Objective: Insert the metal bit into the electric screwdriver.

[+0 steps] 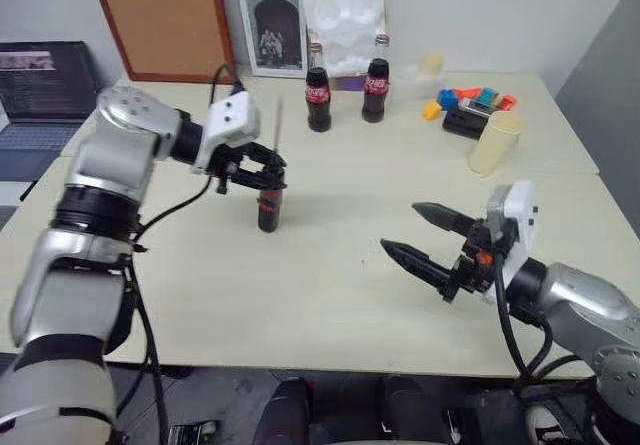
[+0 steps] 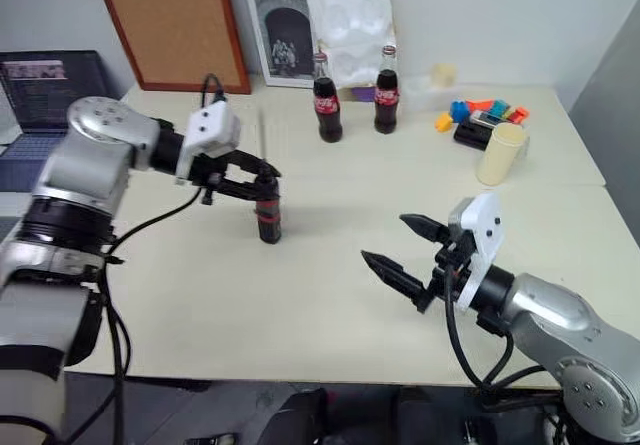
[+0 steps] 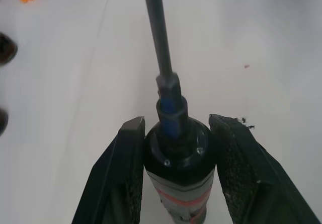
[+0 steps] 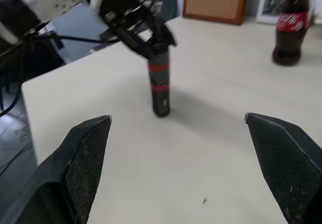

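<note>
The electric screwdriver (image 1: 268, 208) stands upright, black with red bands, over the left half of the table (image 1: 330, 305). My left gripper (image 1: 270, 175) is shut on its upper end. I cannot tell whether its lower end touches the tabletop. The metal bit (image 3: 158, 32), a thin dark rod, sticks straight out of the screwdriver's tip (image 3: 171, 100) and also shows as a fine line (image 1: 279, 125) above the gripper. My right gripper (image 1: 400, 227) hangs open and holds nothing, near the table's front right, well apart from the screwdriver (image 4: 160, 90).
Two cola bottles (image 1: 318, 98) (image 1: 376, 89) stand at the back centre. A pale cup (image 1: 494, 143), a black box (image 1: 465, 122) and coloured blocks (image 1: 470, 96) lie at the back right. A laptop (image 1: 40, 95) sits at the far left.
</note>
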Available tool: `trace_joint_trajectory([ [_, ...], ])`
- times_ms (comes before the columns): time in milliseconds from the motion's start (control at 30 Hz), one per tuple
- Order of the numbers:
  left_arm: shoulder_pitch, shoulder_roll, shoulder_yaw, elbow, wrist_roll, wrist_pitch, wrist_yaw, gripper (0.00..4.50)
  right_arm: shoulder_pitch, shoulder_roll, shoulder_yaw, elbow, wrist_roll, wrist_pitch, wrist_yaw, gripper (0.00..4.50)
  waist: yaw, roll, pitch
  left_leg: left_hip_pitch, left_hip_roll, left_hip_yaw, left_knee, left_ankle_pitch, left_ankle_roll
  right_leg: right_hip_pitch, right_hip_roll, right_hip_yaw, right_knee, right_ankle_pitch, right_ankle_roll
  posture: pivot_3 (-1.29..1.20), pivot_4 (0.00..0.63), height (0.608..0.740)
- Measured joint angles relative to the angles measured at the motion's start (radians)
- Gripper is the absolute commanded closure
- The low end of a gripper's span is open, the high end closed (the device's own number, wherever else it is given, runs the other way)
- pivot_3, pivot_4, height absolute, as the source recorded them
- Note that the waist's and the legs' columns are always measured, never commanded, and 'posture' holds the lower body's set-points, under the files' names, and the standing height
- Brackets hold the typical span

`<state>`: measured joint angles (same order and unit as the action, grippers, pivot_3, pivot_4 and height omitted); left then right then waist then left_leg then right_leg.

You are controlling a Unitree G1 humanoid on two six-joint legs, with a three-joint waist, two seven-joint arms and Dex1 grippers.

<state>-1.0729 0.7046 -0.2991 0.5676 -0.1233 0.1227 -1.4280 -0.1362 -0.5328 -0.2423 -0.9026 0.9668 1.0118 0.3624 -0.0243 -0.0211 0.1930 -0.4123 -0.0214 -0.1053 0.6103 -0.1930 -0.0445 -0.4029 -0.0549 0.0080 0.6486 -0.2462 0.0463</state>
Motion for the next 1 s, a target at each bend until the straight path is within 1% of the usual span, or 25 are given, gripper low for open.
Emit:
trace_joint_trajectory([
  [67,0.012,-0.083,-0.004,0.041,0.031,-0.033,0.076,2.81,0.011,-0.015,-0.001,-0.001,0.000,-0.005,-0.012,0.02,-0.001,0.000,-0.001,0.000,0.000,0.001,0.000,0.003,0.004,0.000,0.000,0.001,0.000,0.001,0.000,0.00,0.150,0.740],
  [167,0.043,-0.175,-0.018,0.094,0.068,-0.066,0.164,2.81,0.024,-0.024,-0.001,0.001,-0.004,-0.020,-0.021,0.02,-0.011,0.000,0.000,0.000,0.001,0.005,0.000,0.003,0.005,-0.002,0.000,0.003,-0.001,0.006,0.000,0.00,0.150,0.740],
  [233,0.063,-0.217,-0.020,0.131,0.091,-0.087,0.202,2.81,0.030,-0.033,0.007,0.007,-0.008,-0.034,-0.033,0.02,-0.021,0.000,0.000,0.000,0.002,0.009,0.000,0.003,0.005,-0.003,0.000,0.005,-0.001,0.009,0.002,0.00,0.150,0.740],
  [267,0.064,-0.221,-0.020,0.141,0.094,-0.091,0.206,2.16,0.030,-0.035,0.011,0.007,-0.013,-0.038,-0.036,0.00,-0.023,0.000,0.000,0.000,0.003,0.009,0.000,0.003,0.005,-0.003,0.001,0.005,-0.001,0.012,0.006,0.00,0.150,0.740],
  [300,0.063,-0.221,-0.020,0.151,0.096,-0.094,0.212,2.13,0.031,-0.036,0.012,0.008,-0.015,-0.042,-0.038,0.00,-0.024,0.000,0.000,0.000,0.004,0.009,0.000,0.003,0.005,-0.004,0.002,0.004,-0.001,0.012,0.006,0.00,0.150,0.740],
  [333,0.061,-0.221,-0.016,0.170,0.100,-0.101,0.220,1.88,0.031,-0.039,0.012,0.009,-0.016,-0.046,-0.040,0.00,-0.025,0.000,0.000,-0.001,0.004,0.009,-0.001,0.003,0.005,-0.005,0.003,0.004,-0.001,0.011,0.007,0.00,0.150,0.740],
  [367,0.059,-0.219,-0.009,0.188,0.102,-0.104,0.224,1.75,0.032,-0.041,0.013,0.012,-0.020,-0.049,-0.041,0.00,-0.024,0.000,0.000,-0.002,0.004,0.008,-0.001,0.003,0.005,-0.005,0.003,0.003,-0.001,0.010,0.008,0.00,0.150,0.740],
  [400,0.059,-0.217,-0.002,0.202,0.102,-0.105,0.230,1.49,0.035,-0.044,0.013,0.017,-0.024,-0.056,-0.042,0.00,-0.023,0.000,0.000,-0.004,0.004,0.008,-0.001,0.003,0.005,-0.006,0.003,0.003,-0.001,0.010,0.008,0.00,0.150,0.740],
  [433,0.056,-0.215,0.008,0.220,0.102,-0.105,0.234,1.33,0.039,-0.046,0.015,0.022,-0.025,-0.062,-0.042,0.00,-0.020,0.000,0.000,-0.005,0.003,0.008,-0.001,0.003,0.005,-0.007,0.002,0.003,-0.002,0.010,0.009,0.00,0.150,0.740],
  [467,0.052,-0.211,0.015,0.231,0.101,-0.103,0.238,1.19,0.040,-0.048,0.019,0.026,-0.027,-0.067,-0.042,0.00,-0.018,0.000,0.000,-0.005,0.002,0.008,-0.001,0.003,0.005,-0.007,0.002,0.003,-0.002,0.009,0.009,0.00,0.150,0.740],
  [600,0.010,-0.183,0.065,0.239,0.083,-0.069,0.223,0.35,0.046,-0.058,0.031,0.045,-0.040,-0.085,-0.033,0.00,-0.008,-0.001,0.000,-0.006,0.000,0.008,0.000,0.003,0.005,-0.006,0.000,0.003,-0.003,0.009,0.009,0.00,0.150,0.740],
  [667,-0.006,-0.144,0.111,0.221,0.057,-0.026,0.201,0.06,0.047,-0.077,0.033,0.060,-0.045,-0.094,-0.017,0.00,-0.008,-0.001,0.000,-0.005,0.000,0.009,0.000,0.003,0.005,-0.006,-0.001,0.004,-0.003,0.010,0.010,0.00,0.150,0.740],
  [767,-0.004,-0.087,0.153,0.192,0.035,0.035,0.178,0.06,0.047,-0.094,0.034,0.082,-0.046,-0.107,0.003,0.00,-0.008,-0.001,0.000,-0.004,0.001,0.008,0.000,0.003,0.005,-0.006,0.000,0.003,-0.002,0.010,0.010,0.00,0.150,0.740],
  [867,0.039,-0.021,0.195,0.123,0.008,0.106,0.168,0.06,0.053,-0.125,0.029,0.103,-0.048,-0.116,0.031,0.00,-0.009,-0.001,0.000,-0.004,0.001,0.008,0.000,0.003,0.005,-0.006,0.000,0.003,-0.002,0.010,0.009,0.00,0.150,0.740],
  [900,0.083,0.010,0.211,0.072,0.000,0.132,0.164,0.06,0.061,-0.137,0.026,0.110,-0.052,-0.124,0.047,0.00,-0.012,-0.001,0.000,-0.004,0.001,0.009,0.000,0.003,0.005,-0.006,0.000,0.004,-0.002,0.010,0.009,0.00,0.150,0.740],
  [933,0.173,0.065,0.233,-0.003,-0.009,0.163,0.167,0.06,0.089,-0.166,0.014,0.131,-0.066,-0.134,0.072,0.00,-0.017,-0.001,0.000,-0.003,0.001,0.010,-0.001,0.003,0.005,-0.006,0.000,0.006,-0.002,0.009,0.009,0.00,0.150,0.740],
  [967,0.221,0.084,0.248,-0.039,-0.010,0.181,0.178,0.06,0.097,-0.174,0.009,0.145,-0.075,-0.137,0.081,0.00,-0.017,-0.001,0.000,-0.003,0.002,0.010,-0.001,0.003,0.005,-0.006,0.000,0.006,-0.002,0.009,0.009,0.00,0.150,0.740],
  [1000,0.311,0.106,0.281,-0.126,-0.024,0.225,0.197,0.06,0.108,-0.178,0.000,0.165,-0.088,-0.151,0.094,0.00,-0.016,-0.001,0.000,-0.004,0.002,0.010,-0.001,0.003,0.004,-0.006,0.000,0.006,-0.002,0.009,0.009,0.00,0.150,0.740],
])
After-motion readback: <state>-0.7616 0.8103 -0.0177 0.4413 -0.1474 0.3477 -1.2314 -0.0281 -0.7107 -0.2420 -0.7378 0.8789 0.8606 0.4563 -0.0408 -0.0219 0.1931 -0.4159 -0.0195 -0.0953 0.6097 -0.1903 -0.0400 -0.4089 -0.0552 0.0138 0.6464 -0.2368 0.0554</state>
